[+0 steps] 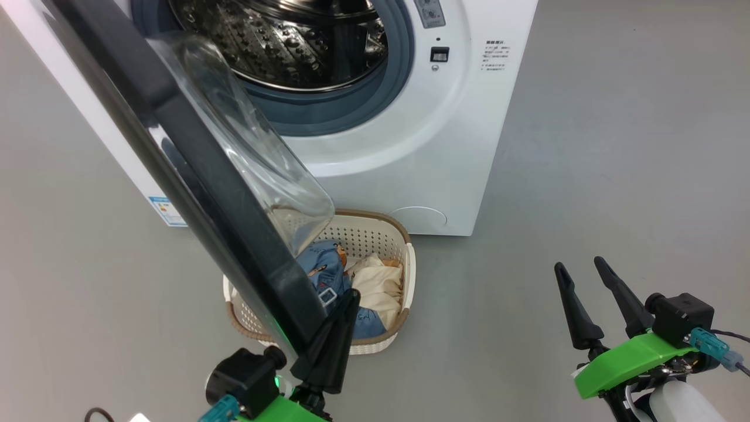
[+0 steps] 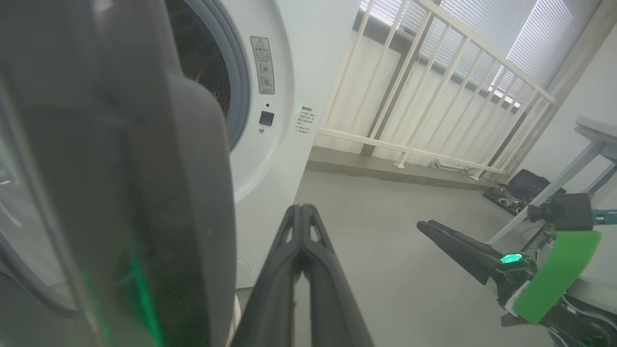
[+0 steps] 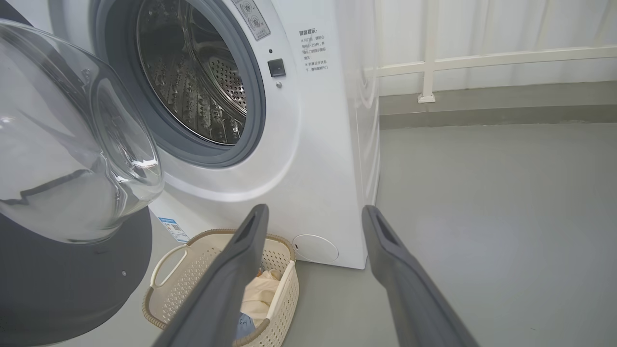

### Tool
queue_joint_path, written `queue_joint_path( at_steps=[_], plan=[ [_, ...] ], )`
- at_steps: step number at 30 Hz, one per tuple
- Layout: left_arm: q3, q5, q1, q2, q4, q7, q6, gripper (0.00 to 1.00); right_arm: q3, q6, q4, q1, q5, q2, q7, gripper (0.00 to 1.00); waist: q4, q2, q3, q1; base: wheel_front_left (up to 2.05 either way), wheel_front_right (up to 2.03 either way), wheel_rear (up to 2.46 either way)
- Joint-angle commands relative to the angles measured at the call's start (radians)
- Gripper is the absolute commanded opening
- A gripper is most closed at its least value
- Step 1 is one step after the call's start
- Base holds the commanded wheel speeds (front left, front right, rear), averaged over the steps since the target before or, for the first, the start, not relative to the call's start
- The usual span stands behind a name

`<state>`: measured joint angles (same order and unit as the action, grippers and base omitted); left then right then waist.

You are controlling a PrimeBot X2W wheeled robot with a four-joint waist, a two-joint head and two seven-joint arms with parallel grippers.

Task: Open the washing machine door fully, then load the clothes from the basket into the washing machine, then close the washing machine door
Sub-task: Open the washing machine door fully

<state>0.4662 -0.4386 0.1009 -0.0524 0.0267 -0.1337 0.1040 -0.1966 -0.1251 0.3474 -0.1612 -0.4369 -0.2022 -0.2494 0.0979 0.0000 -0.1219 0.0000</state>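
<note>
The washing machine (image 1: 445,146) stands at the top with its steel drum (image 3: 193,82) exposed. The washing machine door (image 1: 193,152) hangs open toward me, its black rim running diagonally and its glass bowl (image 3: 72,144) bulging right. Below it sits the basket (image 1: 375,234), holding the clothes: a blue piece (image 1: 319,266) and a cream piece (image 1: 381,284). My left gripper (image 1: 350,296) is shut and empty, its tip against the inner side of the door's lower rim (image 2: 144,193). Open and empty, my right gripper (image 1: 580,264) hovers over bare floor to the right of the basket (image 3: 193,279).
Grey floor (image 1: 615,146) stretches to the right of the machine. The left wrist view shows a white railing (image 2: 434,96) behind the machine, a table leg (image 2: 554,193) and a black case (image 2: 525,185) on the floor at the far right.
</note>
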Motion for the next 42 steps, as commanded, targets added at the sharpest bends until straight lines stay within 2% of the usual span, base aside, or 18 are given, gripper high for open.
queue_joint_path(
  at_steps=[1, 16, 42],
  plan=[
    [-0.027, -0.004, 0.035, 0.002, -0.015, -0.013, -0.006, 0.00, -0.019, -0.006, -0.026, -0.034, 0.013, -0.014, -0.012, 1.00, 0.001, 0.0000, -0.001, 0.0000, 0.00, 0.00, 0.00],
    [-0.048, -0.038, 0.076, 0.002, 0.116, -0.068, -0.026, 0.00, -0.018, -0.006, -0.034, -0.039, 0.020, -0.023, -0.012, 1.00, 0.019, 0.0000, -0.003, 0.0000, 0.00, 0.00, 0.00],
    [-0.059, -0.045, 0.016, -0.021, 0.060, -0.086, -0.070, 0.00, -0.009, -0.006, -0.039, -0.027, 0.031, -0.044, -0.012, 1.00, 0.153, 0.0000, 0.010, 0.0000, 0.00, 0.00, 0.00]
  ],
)
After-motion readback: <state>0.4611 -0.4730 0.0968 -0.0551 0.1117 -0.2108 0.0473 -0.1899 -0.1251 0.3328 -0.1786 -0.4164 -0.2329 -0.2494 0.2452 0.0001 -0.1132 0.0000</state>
